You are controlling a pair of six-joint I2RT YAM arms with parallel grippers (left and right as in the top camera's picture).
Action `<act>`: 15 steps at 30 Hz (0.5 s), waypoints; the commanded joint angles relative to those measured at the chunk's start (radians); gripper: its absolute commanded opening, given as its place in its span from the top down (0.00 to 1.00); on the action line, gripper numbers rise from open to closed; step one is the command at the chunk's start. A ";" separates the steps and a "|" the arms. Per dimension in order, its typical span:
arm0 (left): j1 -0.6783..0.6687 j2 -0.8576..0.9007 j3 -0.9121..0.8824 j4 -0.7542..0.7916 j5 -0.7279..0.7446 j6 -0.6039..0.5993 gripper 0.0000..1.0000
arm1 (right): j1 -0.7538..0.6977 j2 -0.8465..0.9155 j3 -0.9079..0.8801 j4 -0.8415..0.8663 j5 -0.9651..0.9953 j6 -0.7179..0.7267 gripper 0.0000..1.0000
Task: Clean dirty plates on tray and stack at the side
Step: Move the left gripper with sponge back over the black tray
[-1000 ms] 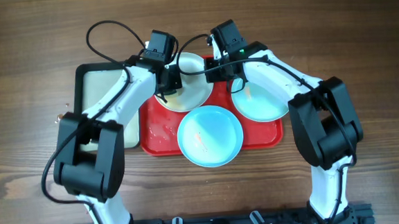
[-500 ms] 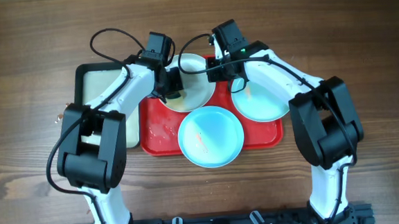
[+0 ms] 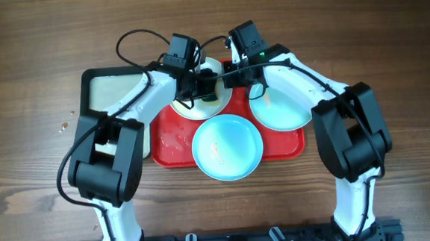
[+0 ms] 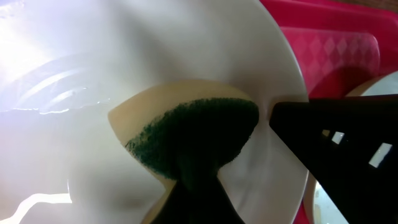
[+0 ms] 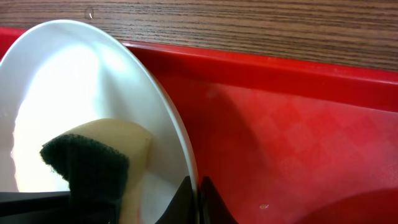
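Observation:
A white plate (image 3: 188, 107) sits at the back of the red tray (image 3: 168, 144). My right gripper (image 3: 231, 73) is shut on its right rim; in the right wrist view the fingertips (image 5: 186, 193) pinch the plate's (image 5: 74, 81) thin edge over the tray (image 5: 298, 124). My left gripper (image 3: 201, 84) is shut on a yellow sponge with a dark green scouring face (image 4: 196, 134), pressed onto the plate's inside (image 4: 124, 68). The same sponge (image 5: 93, 163) shows in the right wrist view. Two pale blue plates lie on the tray, one at the front (image 3: 226, 146) and one at the right (image 3: 281, 107), each with a small orange smear.
A black-rimmed tray with a pale inside (image 3: 105, 90) lies left of the red tray, partly under my left arm. Crumbs or smears mark the red tray's left part (image 3: 173, 142). Bare wooden table (image 3: 390, 50) surrounds the trays.
My left gripper has slid the sponge to the right across the white plate, toward the right gripper. The right arm and the blue plates have not moved.

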 commanded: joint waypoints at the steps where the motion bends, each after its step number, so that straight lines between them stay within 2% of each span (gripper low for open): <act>1: 0.039 -0.043 0.033 0.008 0.045 -0.005 0.96 | 0.011 -0.023 0.003 0.010 -0.035 0.004 0.95; 4: 0.091 -0.126 0.046 0.005 0.022 -0.005 0.96 | 0.011 -0.023 0.003 0.010 -0.035 0.004 0.89; 6: 0.135 -0.194 0.046 -0.005 0.003 -0.004 0.96 | 0.011 -0.023 0.003 0.010 -0.035 0.003 0.81; 10: 0.220 -0.308 0.046 -0.053 0.000 -0.001 0.96 | 0.011 -0.023 0.003 0.009 -0.021 0.004 0.57; 12: 0.270 -0.364 0.046 -0.097 0.000 -0.001 0.96 | 0.011 -0.023 0.000 0.009 -0.007 0.004 0.54; 15: 0.365 -0.430 0.046 -0.179 0.000 0.026 0.96 | 0.011 -0.011 -0.001 0.009 -0.005 0.004 0.54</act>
